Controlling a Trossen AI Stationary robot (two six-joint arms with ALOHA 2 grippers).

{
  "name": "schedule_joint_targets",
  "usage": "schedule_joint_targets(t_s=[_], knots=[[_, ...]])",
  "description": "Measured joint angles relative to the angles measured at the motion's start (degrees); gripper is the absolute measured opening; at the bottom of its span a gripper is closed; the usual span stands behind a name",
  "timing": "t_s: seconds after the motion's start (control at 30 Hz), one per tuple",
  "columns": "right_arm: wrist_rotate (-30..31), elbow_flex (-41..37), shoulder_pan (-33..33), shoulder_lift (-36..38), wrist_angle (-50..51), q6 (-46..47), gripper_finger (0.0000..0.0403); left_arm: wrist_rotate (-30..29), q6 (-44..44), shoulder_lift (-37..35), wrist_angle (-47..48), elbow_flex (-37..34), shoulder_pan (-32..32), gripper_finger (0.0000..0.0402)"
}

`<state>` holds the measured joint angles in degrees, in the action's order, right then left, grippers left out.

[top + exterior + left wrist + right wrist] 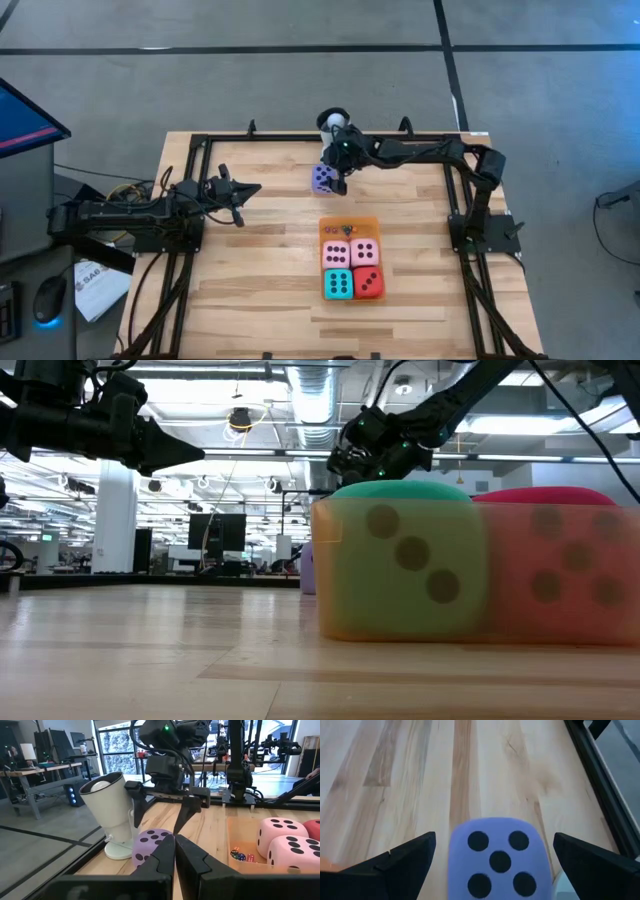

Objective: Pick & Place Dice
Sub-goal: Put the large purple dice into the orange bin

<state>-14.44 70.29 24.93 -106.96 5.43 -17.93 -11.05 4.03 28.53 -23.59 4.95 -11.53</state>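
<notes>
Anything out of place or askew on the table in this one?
One purple die sits apart from the four large ones in the orange bin, beside the white lamp, which looks tilted. The open right gripper straddles that die.

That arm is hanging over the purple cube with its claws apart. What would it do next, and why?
Probably lower and close. The right gripper is open, its fingers either side of the purple die and not yet touching, while four large dice already sit in the orange bin.

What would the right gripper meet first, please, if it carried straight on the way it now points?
Most likely the purple die: the right gripper stands open with the die centred between its fingers, five pips facing the wrist camera. How far it hangs above the die is unclear.
</notes>
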Motion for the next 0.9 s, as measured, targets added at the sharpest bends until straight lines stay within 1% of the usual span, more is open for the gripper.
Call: schedule_joint_targets(t_s=[0.9], knots=[[1.0,1.1,0.3,-0.3,0.5,1.0,0.0400,0.0,0.0,0.0,0.0,0.0,0.0,0.0001]])
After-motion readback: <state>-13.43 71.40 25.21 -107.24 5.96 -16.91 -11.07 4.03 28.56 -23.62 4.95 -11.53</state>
